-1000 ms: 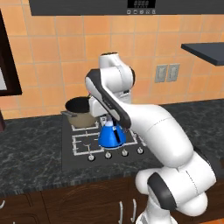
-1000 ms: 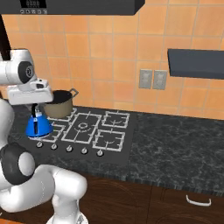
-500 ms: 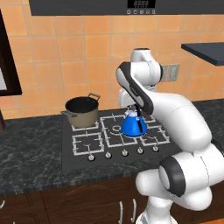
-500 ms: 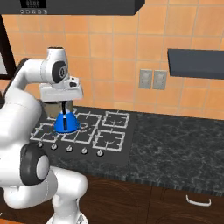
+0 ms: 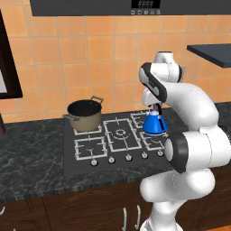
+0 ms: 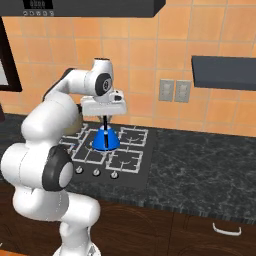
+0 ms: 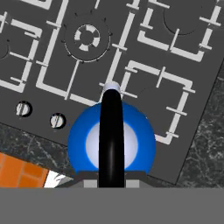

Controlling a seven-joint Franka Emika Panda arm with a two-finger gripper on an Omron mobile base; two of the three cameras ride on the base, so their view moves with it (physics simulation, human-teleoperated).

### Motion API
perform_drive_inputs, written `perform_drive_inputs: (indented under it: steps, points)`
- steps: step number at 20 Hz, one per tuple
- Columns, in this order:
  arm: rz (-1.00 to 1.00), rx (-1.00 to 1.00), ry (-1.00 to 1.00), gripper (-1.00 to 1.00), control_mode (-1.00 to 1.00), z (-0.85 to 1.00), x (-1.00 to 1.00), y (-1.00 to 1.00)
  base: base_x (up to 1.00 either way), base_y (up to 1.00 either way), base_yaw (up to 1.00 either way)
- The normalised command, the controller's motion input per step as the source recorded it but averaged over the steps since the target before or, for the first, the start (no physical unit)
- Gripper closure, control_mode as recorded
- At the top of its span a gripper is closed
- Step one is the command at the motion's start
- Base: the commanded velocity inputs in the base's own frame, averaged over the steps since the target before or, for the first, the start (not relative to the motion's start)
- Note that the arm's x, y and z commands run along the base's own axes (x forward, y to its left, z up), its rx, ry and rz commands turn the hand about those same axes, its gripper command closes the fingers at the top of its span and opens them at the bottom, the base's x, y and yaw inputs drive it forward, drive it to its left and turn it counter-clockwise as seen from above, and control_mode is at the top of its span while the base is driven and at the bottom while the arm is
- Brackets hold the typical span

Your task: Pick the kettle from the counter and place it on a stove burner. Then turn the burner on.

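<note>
stove [image 5: 85, 160] in dark counter [image 6: 200, 160] | orange-tiled wall | end effector [image 6: 105, 119] clamps kettle [image 6: 105, 139] handle

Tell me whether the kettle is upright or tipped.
Upright: the kettle hangs base-down over the stove, its handle vertical under the gripper.

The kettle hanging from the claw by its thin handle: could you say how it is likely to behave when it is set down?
The kettle looks rigid, and its dome flares to a broad bottom, so it probably won't tip. Held only by the thin upright handle, it may swing a little under the claw. On the stove, the wire grates might let it rock.
</note>
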Motion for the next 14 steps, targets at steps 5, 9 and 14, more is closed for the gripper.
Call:
perform_drive_inputs:
  steps: [5,9,14]
  points:
    - [0.0,0.0,0.15,1.0,-1.0,-0.27,0.58,-0.31,0.0,0.0,0.0]
    - [0.0,0.0,0.01,1.0,-1.0,-0.63,0.13,0.0,0.0,0.0,0.0]
    - [0.0,0.0,-0.02,1.0,-1.0,-0.49,0.01,0.0,0.0,0.0,0.0]
